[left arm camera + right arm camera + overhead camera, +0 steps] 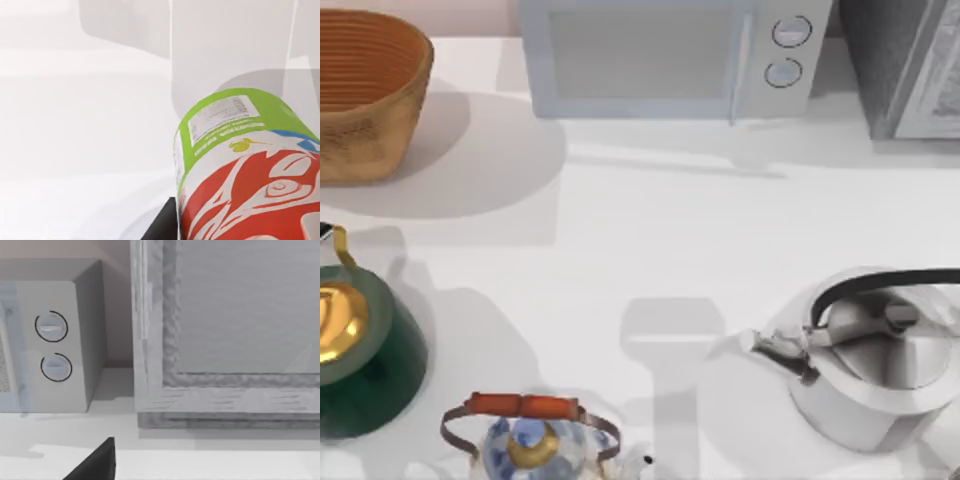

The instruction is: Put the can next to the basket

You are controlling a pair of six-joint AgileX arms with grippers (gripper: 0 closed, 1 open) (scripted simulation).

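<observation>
No lettering can be read anywhere

The can (245, 165), at the lower right of the left wrist view, carries a white label panel on its green band with lines of fine print and a row of white print under it, all too small to make out; the white shapes on its red part form no clear word; the microwave (670, 55) at the top of the top view has two round dials without visible numbers

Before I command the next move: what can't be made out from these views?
- Can: close in the left wrist view, cut by the frame; where it sits on the table can't be told.
- Basket: cut by the top view's left edge.
- Green kettle: likewise cut.
</observation>
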